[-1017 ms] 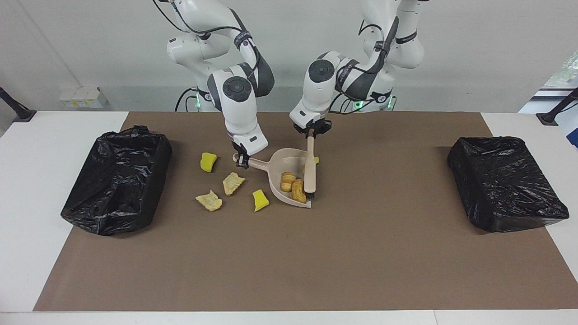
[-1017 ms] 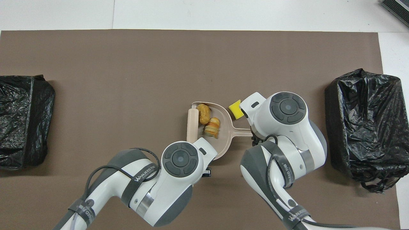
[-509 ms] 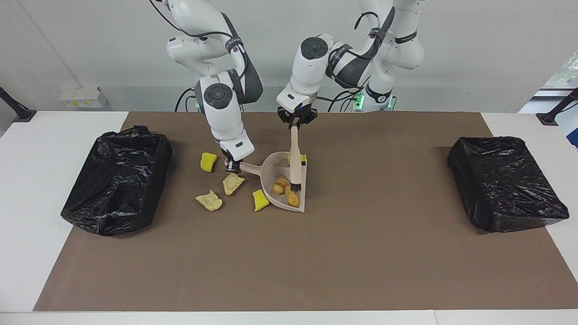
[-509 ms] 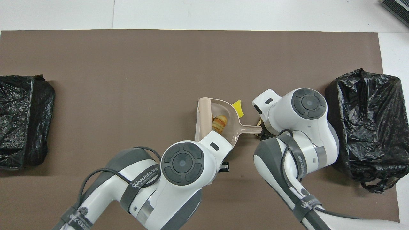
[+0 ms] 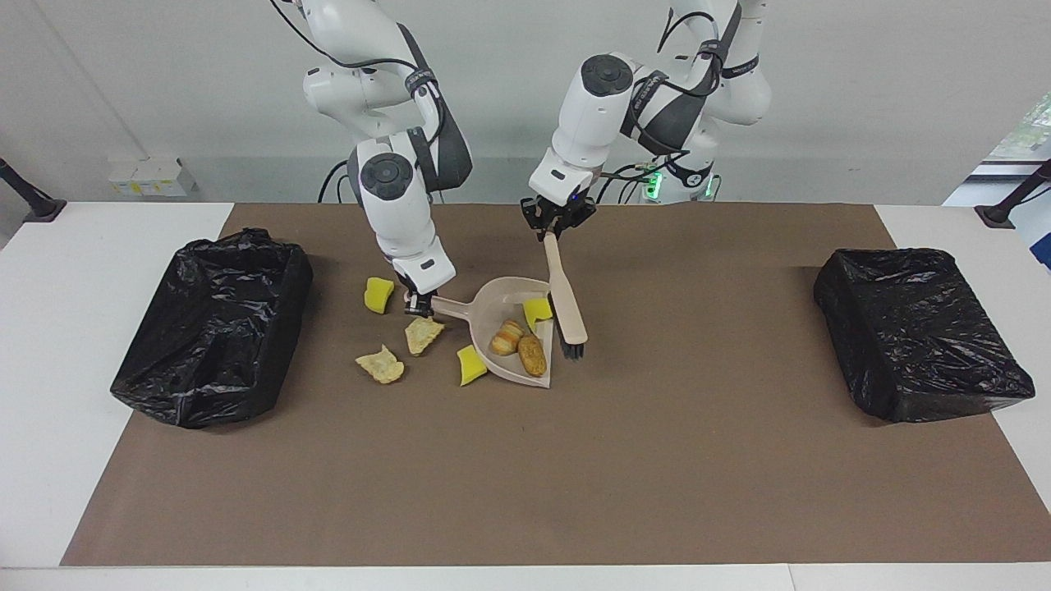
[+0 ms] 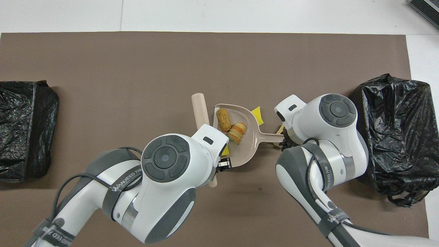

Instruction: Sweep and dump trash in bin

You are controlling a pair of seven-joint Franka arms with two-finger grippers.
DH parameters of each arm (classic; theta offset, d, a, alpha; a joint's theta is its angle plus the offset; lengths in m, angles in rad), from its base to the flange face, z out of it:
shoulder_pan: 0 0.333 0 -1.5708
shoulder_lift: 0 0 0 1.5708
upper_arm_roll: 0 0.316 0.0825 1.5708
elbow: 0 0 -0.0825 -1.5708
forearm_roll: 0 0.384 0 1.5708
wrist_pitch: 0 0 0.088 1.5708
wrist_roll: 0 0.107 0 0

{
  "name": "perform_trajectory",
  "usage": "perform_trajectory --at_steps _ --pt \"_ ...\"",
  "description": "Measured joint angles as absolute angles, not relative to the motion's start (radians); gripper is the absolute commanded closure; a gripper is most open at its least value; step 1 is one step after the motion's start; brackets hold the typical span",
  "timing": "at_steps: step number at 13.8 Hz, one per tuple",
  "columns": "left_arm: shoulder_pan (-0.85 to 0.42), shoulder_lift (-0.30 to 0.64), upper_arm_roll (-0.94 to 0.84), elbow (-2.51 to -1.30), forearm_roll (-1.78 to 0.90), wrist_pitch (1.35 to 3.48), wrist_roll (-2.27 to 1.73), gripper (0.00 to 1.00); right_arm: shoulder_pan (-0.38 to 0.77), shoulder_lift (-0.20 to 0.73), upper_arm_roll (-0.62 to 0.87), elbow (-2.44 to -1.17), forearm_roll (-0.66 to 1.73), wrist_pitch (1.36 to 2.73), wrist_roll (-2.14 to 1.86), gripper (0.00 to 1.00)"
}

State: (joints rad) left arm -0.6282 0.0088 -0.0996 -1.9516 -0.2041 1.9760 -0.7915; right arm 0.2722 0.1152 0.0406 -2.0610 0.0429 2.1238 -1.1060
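Your left gripper (image 5: 548, 232) is clenched on the brush (image 5: 565, 300) handle, the brush slanting down with its bristles just off the dustpan's open edge. Your right gripper (image 5: 419, 306) grips the dustpan (image 5: 493, 297) handle. Three pieces of trash (image 5: 517, 338) lie in the pan; four more (image 5: 423, 334) lie on the brown mat (image 5: 525, 460) around the right gripper. A black-lined bin (image 5: 209, 324) stands at the right arm's end, with open mat between.

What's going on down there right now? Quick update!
Left hand shut on brush. Right hand shut on dustpan. Three scraps in pan, four loose scraps beside it. Nothing blocking.
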Motion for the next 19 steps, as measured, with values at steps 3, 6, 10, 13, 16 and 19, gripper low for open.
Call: perform_trajectory --at_steps 3,6,10,13,16,19 --pt "-0.583 -0.021 -0.096 -1.956 -0.204 1.846 -0.791 1.0 0.251 0.087 0.041 -2.066 0.108 2.124 -1.221 1.0" --pt "-0.551 -0.046 -0.093 -1.989 -0.204 1.791 -0.791 1.0 0.2 0.048 0.039 -2.068 0.192 2.12 -1.382 1.0" --pt "-0.599 -0.116 -0.12 -2.108 -0.204 1.823 -0.791 1.0 0.105 0.003 0.037 -2.048 0.194 2.052 -1.493 1.0" --pt "-0.714 -0.149 -0.13 -2.181 -0.204 1.877 -0.812 1.0 -0.017 0.001 0.032 -2.005 0.196 1.99 -1.597 1.0" --pt "-0.845 -0.173 -0.133 -2.24 -0.206 1.925 -0.902 1.0 -0.123 0.001 0.029 -1.969 0.197 1.927 -1.627 1.0" --pt "-0.969 -0.208 -0.135 -2.324 -0.209 2.042 -1.07 1.0 -0.252 0.002 0.026 -1.952 0.197 1.889 -1.699 1.0"
